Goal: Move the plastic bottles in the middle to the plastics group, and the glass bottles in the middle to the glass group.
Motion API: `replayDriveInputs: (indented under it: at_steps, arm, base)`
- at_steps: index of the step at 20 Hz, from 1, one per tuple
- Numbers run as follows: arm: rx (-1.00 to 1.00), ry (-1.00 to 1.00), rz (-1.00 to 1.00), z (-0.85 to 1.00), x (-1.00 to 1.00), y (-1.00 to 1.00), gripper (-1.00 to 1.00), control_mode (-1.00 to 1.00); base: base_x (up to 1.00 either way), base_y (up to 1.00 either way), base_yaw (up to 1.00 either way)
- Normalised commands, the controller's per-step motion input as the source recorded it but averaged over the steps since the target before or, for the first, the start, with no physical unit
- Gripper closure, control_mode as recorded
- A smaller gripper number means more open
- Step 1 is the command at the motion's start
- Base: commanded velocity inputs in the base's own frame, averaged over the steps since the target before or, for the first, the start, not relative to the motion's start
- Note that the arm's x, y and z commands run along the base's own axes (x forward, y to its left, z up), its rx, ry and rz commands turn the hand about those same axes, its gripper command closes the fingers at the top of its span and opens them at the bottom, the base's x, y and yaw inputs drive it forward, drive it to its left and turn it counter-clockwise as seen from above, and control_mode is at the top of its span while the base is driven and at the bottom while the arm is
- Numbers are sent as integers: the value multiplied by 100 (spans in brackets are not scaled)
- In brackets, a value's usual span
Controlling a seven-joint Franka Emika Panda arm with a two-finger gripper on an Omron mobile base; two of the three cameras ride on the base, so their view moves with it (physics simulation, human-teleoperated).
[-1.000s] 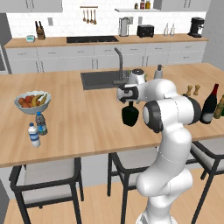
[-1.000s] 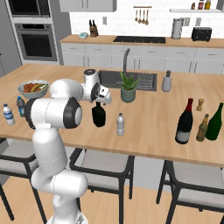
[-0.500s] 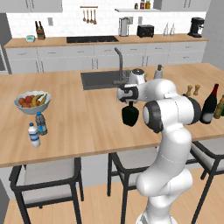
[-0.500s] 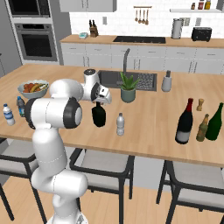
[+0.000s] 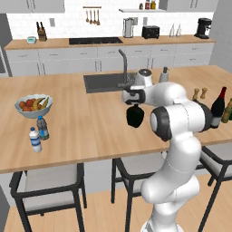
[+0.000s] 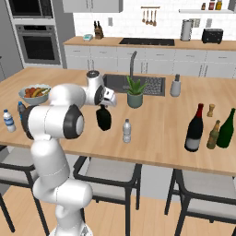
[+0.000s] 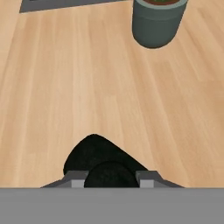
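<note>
Black bottle point(image 5: 135, 116), squat and round, hangs from the gripper point(image 5: 134, 104) above the wooden island counter point(image 5: 90, 118), its short neck pinched between the two fingers. Seen from the hand camera, the black bottle point(image 7: 101, 162) sits between the fingertips point(image 7: 78, 178), the bare wood below and a grey plant pot point(image 7: 156, 22) beyond. A small clear water bottle point(image 6: 126, 131) stands just beside it on the counter. The dark wine bottle point(image 6: 194, 128) stands far right beside the olive-green bottle point(image 6: 227, 128). Two small water bottles point(image 5: 38, 133) wait at the far left near a fruit bowl point(image 5: 33, 106).
</note>
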Motion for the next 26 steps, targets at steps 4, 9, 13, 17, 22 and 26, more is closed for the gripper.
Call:
replayDriveInputs:
  at_steps: [4,9,13,17,22,26]
  arm:
    - [1,-7,0,61,32,-31,100,-100]
    - [2,-1,0,42,50,-61,100,-100]
    - [1,0,0,28,5,-77,100,-100]
    - [0,0,0,4,-10,-85,100,-100]
    - [0,0,0,1,-6,-73,100,-100]
    - [0,-3,0,5,0,-67,100,-100]
  base:
    - [0,0,0]
    - [0,0,0]
    - [0,0,0]
    - [0,0,0]
    - [0,0,0]
    - [0,0,0]
